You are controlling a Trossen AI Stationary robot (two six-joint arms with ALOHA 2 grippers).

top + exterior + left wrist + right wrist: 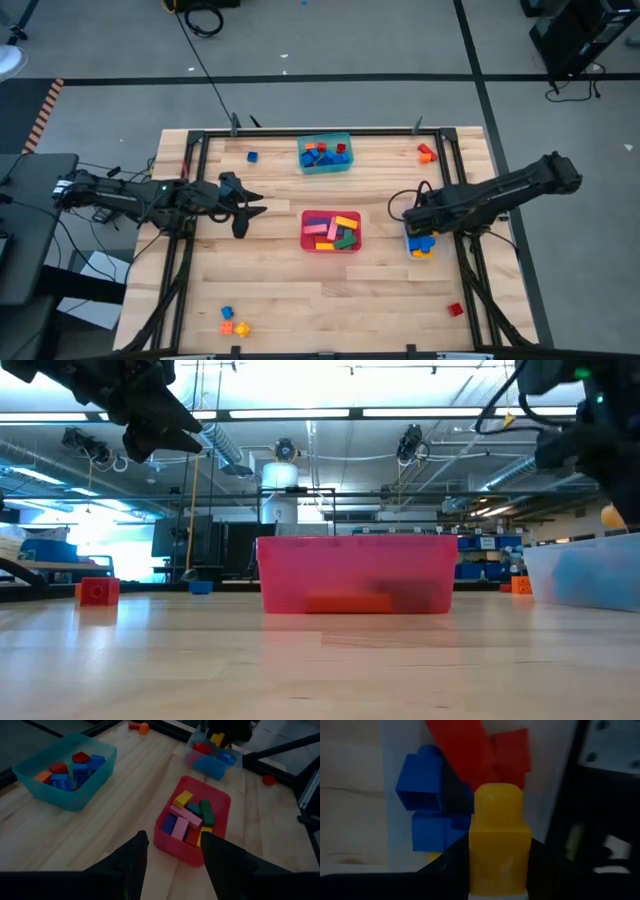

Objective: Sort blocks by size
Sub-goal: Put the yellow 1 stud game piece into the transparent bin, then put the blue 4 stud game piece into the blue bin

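1. Right gripper (497, 865) pinches a yellow block (499, 837) between its two fingers, directly above the clear tub (420, 243) at the table's right side
2. Blue blocks (427, 800) and red blocks (480, 752) lie in that tub just below the held piece
3. Right arm (500, 192) reaches in from the right edge, stretched low across the frame rail toward the tub
4. Left gripper (243, 211) hangs above bare table, left of the red tub (331, 231), its fingers (132, 857) spread with nothing between them
5. Red tub holds pink, yellow, green, blue and red bars (187, 817); the teal tub (325, 153) at the far edge holds small blue, red and orange blocks (70, 770)
6. Loose blocks (233, 322) lie near the table's corners, well apart from both grippers
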